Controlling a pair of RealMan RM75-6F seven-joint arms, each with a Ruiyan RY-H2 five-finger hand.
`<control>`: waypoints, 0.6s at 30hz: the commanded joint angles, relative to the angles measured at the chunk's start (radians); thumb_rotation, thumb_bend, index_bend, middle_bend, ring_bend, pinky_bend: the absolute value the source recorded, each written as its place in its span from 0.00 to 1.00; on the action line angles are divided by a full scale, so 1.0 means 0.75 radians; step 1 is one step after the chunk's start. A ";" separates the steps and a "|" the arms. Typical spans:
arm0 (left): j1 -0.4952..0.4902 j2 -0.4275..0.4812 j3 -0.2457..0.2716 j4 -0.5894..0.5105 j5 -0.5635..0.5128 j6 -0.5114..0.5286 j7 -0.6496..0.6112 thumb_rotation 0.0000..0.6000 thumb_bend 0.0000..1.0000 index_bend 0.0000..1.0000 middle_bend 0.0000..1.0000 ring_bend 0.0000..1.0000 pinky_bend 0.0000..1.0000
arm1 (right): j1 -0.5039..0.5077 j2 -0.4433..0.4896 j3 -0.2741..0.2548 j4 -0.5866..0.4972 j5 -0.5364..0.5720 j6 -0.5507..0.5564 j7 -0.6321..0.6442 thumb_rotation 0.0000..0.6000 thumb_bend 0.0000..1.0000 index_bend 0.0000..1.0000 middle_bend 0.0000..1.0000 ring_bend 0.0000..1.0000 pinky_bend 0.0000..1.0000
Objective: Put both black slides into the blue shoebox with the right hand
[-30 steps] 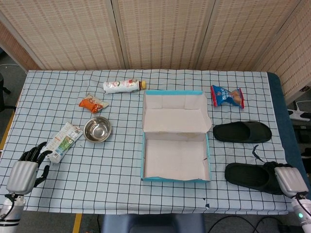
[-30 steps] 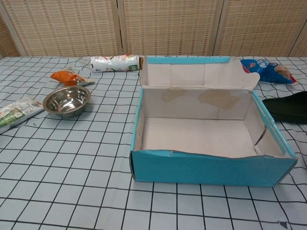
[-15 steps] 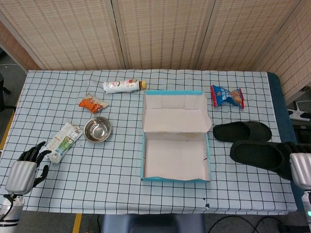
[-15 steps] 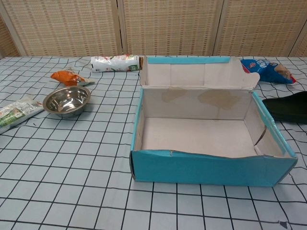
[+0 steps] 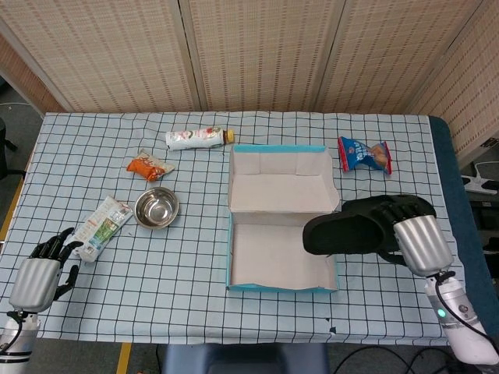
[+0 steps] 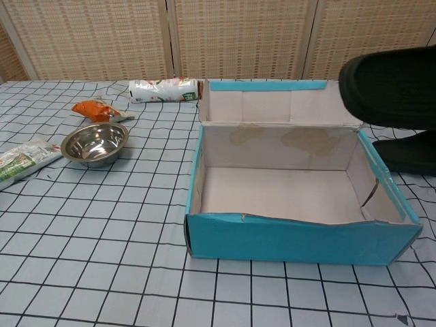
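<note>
Slides, black: two. One slide [image 5: 351, 231] is carried in the air by the right hand [image 5: 421, 243], whose fingers are closed on its toe end; its heel overhangs the right wall of the shoebox. In the chest view it shows at upper right, above the box rim. The second slide [image 5: 417, 204] lies on the counter [image 5: 195, 312] just right of the box, largely hidden behind the first; the chest view shows it at the right edge.

Shoebox, blue [image 5: 282, 241]: one, open, lid flap folded back toward the far side, interior showing bare cardboard.

Left hand [image 5: 39, 276]: one, low at the near left corner of the counter, fingers curled with nothing in them.

Other items, one each: steel bowl [image 5: 156, 207], orange packet [image 5: 148, 166], white bottle lying on its side [image 5: 199, 138], green-and-white packet [image 5: 101, 226], blue snack bag [image 5: 364, 154].

Open room: a wide band of checked cloth between the bowl and the box, and a strip along the near edge.
</note>
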 commanded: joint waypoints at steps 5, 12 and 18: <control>0.000 0.003 0.002 -0.004 -0.001 -0.005 -0.002 1.00 0.50 0.27 0.09 0.17 0.28 | 0.274 -0.208 0.109 -0.166 0.371 -0.284 -0.285 1.00 0.00 0.56 0.58 0.41 0.33; -0.001 0.007 0.003 -0.005 -0.005 -0.011 -0.002 1.00 0.50 0.27 0.10 0.17 0.28 | 0.405 -0.303 0.133 -0.222 0.609 -0.339 -0.401 1.00 0.00 0.57 0.59 0.42 0.34; -0.001 0.009 0.001 -0.013 -0.014 -0.016 0.002 1.00 0.50 0.27 0.10 0.17 0.28 | 0.499 -0.383 0.131 -0.255 0.748 -0.295 -0.523 1.00 0.00 0.57 0.59 0.42 0.34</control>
